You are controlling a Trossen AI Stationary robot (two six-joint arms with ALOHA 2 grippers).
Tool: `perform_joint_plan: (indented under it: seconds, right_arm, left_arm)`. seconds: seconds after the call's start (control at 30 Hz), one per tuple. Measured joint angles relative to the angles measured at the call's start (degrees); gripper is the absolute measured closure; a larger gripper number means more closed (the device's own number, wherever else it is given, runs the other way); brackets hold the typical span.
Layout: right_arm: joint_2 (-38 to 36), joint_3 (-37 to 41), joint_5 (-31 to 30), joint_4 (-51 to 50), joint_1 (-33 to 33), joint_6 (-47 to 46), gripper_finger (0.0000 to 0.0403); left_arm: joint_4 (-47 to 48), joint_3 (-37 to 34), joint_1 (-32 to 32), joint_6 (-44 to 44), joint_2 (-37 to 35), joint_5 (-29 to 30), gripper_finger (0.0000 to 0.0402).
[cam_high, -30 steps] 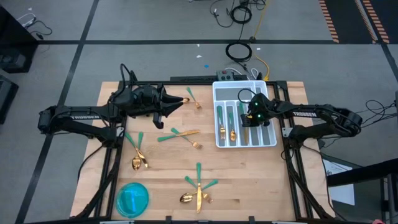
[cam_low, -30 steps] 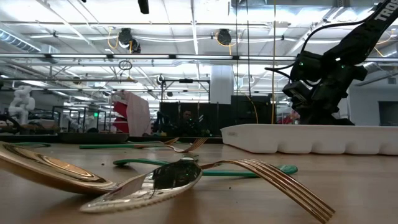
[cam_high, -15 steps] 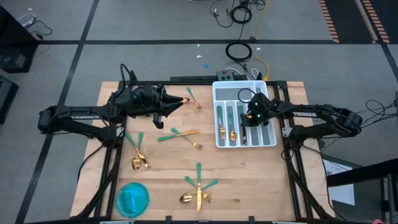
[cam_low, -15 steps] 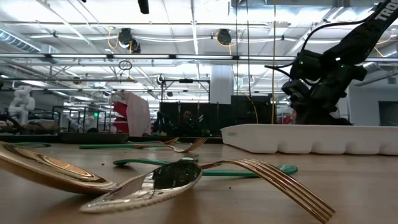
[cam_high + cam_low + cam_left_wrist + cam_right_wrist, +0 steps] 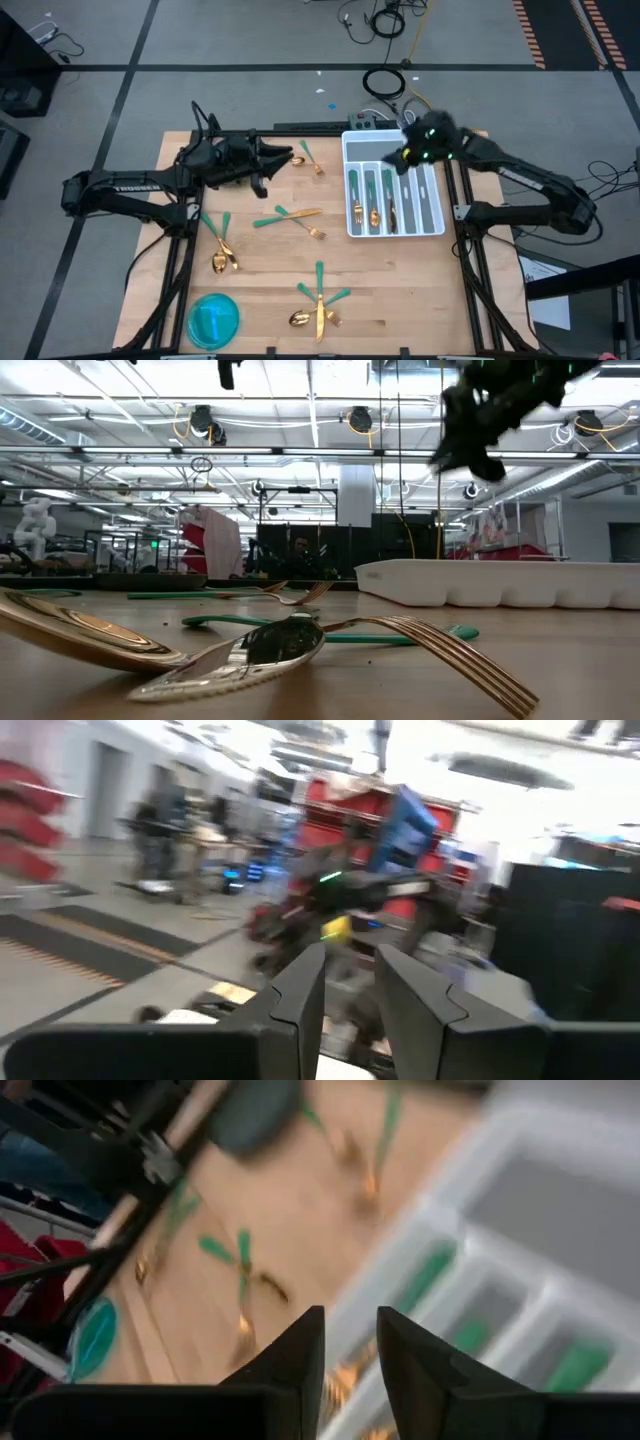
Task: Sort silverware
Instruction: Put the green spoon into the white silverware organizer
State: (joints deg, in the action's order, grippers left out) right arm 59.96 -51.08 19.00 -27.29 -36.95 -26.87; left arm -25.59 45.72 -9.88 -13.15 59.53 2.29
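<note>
The silverware has gold heads and green handles. It lies flat on the table in loose groups: a pair near the far edge (image 5: 308, 160), a crossed group in the middle (image 5: 290, 215), a pair at the left (image 5: 221, 248) and a group near the front edge (image 5: 319, 300). Three pieces (image 5: 372, 192) lie in the slots of the white tray (image 5: 436, 200). My right gripper (image 5: 397, 160) hovers high over the tray's far end, partly open and empty (image 5: 349, 1342). My left gripper (image 5: 287, 159) hangs above the table beside the far pair, partly open and empty (image 5: 350, 988).
A blue round plate (image 5: 213, 318) sits at the near left corner. Bare wood lies between the groups and along the tray's left side. In the low view a spoon (image 5: 255, 647) and a fork (image 5: 440, 650) lie close by, with the tray (image 5: 500, 582) behind them.
My right gripper has risen out of the tray, going up and toward the far edge and a little to the left. A knife stays in the slot that it left. My left gripper has shifted slightly toward the far edge.
</note>
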Motion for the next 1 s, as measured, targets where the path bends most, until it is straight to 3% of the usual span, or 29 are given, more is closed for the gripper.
perform_joint_plan:
  seconds: [0.13,0.27,0.47,0.6,0.7,0.87,1.0]
  right_arm:
    - [-0.51,-9.73,-3.73,-4.6,0.0,6.28,0.0298]
    - [-0.17,-16.76,-6.68,-9.08,0.0,11.75,0.0279]
    - [-0.14,-19.63,-11.12,-13.47,-0.12,16.84,0.026]
    - [0.62,-19.63,-11.72,-16.13,-0.13,18.36,0.0256]
    - [1.33,-19.61,-11.82,-17.81,-0.11,19.14,0.0256]
    - [1.65,-19.61,-11.82,-18.64,-0.11,20.13,0.0256]
    - [1.6,-19.61,-11.82,-18.68,-0.11,20.71,0.0256]
  left_arm:
    - [7.41,3.05,-2.08,0.47,0.01,6.08,0.0304]
    - [20.41,8.48,-5.08,0.55,1.5,7.08,0.0304]
    - [42.17,19.8,-9.6,-0.31,8.16,7.56,0.0304]
    - [52.85,25.6,-12.14,4.34,14.31,7.61,0.0304]
    - [57.2,27.86,-14.23,7.29,19.08,7.45,0.0304]
    - [58.06,27.99,-16.62,11.35,25.47,4.37,0.0304]
    - [58.53,27.99,-18.34,11.85,30.05,5.16,0.0304]
